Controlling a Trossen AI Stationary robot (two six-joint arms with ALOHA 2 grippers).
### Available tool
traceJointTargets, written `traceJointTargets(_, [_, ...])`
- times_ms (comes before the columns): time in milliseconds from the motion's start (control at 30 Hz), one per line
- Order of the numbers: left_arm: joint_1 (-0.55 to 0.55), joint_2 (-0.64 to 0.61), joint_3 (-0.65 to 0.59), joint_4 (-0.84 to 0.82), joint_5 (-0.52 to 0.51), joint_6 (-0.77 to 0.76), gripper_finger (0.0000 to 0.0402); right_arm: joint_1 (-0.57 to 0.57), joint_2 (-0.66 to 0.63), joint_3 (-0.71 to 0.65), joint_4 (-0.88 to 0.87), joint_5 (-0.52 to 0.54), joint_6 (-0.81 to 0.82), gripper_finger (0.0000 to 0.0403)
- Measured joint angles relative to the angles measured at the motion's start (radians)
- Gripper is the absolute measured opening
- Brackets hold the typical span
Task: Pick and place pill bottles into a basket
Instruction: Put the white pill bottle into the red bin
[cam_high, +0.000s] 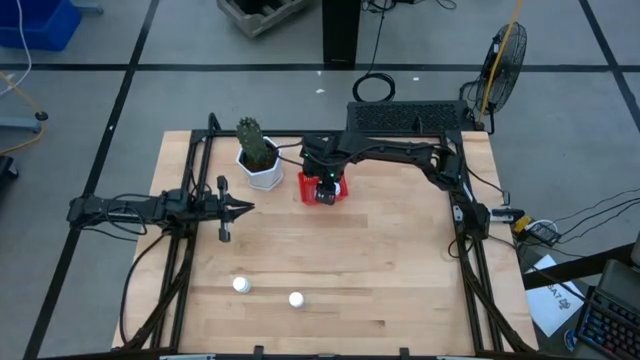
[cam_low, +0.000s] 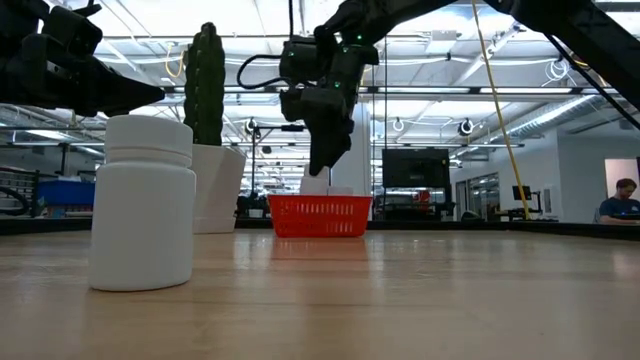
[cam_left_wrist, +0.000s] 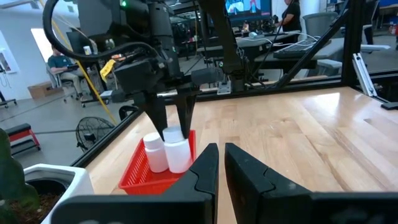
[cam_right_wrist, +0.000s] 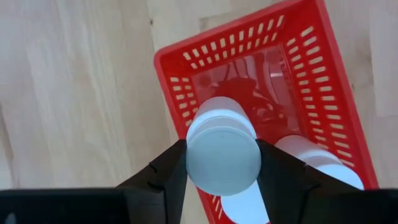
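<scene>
A workshop with ceiling lights lies behind the wooden desk (cam_high: 380, 250). From above, the right tool (cam_high: 324, 184) hangs over the red basket (cam_high: 307, 189) beside the cactus pot (cam_high: 262, 172), hiding part of its contents; the right wrist view shows that tool clamped on a capped pill bottle (cam_right_wrist: 222, 152) above the basket, with two more bottles (cam_right_wrist: 317, 158) inside. Two bottles (cam_high: 241, 285) stand apart near the desk's front edge. The left tool (cam_high: 237, 208) waits closed, empty, left of the basket.

Dark jointed arms, black cables
</scene>
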Motion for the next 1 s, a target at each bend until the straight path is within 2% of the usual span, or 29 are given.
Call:
traceJointTargets(433, [0.0, 0.0, 0.0, 0.0, 0.0, 0.0, 0.0035, -0.001, 0.0, -0.073, 0.047, -0.01, -0.02, 0.0161])
traceJointTargets(1000, [0.0, 0.0, 0.0, 0.0, 0.0, 0.0, 0.0035, 0.011, 0.0, -0.08, 0.072, -0.013, -0.05, 0.0166])
